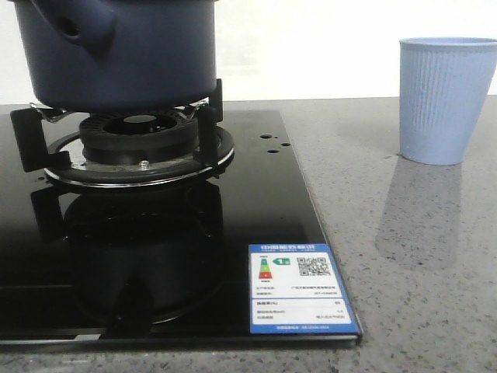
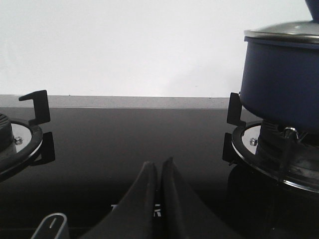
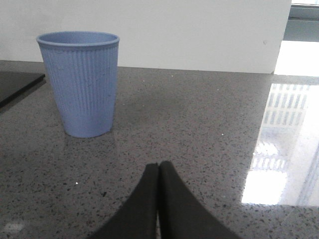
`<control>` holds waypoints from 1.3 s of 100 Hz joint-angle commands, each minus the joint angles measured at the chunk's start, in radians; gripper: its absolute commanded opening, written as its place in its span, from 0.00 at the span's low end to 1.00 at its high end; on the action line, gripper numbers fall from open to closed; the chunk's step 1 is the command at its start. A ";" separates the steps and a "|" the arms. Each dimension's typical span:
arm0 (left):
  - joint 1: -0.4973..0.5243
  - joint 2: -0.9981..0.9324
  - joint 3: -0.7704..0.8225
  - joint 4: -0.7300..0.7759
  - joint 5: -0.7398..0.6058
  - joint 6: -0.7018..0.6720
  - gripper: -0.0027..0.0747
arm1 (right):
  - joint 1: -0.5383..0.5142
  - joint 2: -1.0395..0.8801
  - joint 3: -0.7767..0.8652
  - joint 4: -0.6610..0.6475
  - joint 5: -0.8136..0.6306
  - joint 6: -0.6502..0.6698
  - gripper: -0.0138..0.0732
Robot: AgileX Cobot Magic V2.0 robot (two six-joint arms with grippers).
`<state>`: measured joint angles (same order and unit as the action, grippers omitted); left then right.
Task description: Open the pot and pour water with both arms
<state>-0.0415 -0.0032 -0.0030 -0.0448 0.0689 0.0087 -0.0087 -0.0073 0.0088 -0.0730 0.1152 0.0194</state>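
The dark navy-blue pot point(image 1: 116, 50) sits on the gas burner point(image 1: 140, 144) of the black glass hob, its stubby hollow tube point(image 1: 74, 27) jutting towards the camera. In the left wrist view the pot point(image 2: 281, 82) carries a metal-rimmed glass lid point(image 2: 281, 34). My left gripper point(image 2: 158, 163) is shut and empty, low over the hob, well apart from the pot. My right gripper point(image 3: 159, 165) is shut and empty over the grey countertop, short of the light blue ribbed cup point(image 3: 79, 82). Neither gripper shows in the front view.
The light blue ribbed cup point(image 1: 445, 99) stands upright on the speckled grey countertop point(image 1: 419, 256) right of the hob. A second burner point(image 2: 15, 144) lies at the hob's other side. A sticker label point(image 1: 301, 289) is on the hob's front corner. A white wall is behind.
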 commanded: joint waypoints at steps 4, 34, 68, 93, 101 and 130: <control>0.006 -0.024 0.015 -0.001 -0.092 -0.009 0.01 | -0.005 -0.025 0.019 -0.005 -0.115 0.001 0.09; 0.006 -0.024 0.015 -0.041 -0.142 -0.009 0.01 | -0.005 -0.025 0.019 0.107 -0.161 0.001 0.09; 0.006 -0.024 0.015 -0.393 -0.197 -0.009 0.01 | -0.005 -0.025 0.017 0.438 -0.165 0.001 0.09; 0.006 -0.024 -0.052 -0.558 -0.199 -0.009 0.01 | -0.005 -0.023 -0.050 0.476 -0.164 -0.001 0.09; 0.006 -0.020 -0.116 -0.527 -0.151 0.009 0.01 | -0.005 -0.011 -0.112 0.476 -0.110 -0.007 0.09; 0.004 0.192 -0.422 -0.327 0.119 0.142 0.01 | -0.005 0.258 -0.384 0.280 0.150 -0.028 0.09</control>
<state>-0.0415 0.1037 -0.3341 -0.3927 0.1800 0.1066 -0.0087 0.1562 -0.2747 0.2557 0.2484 0.0108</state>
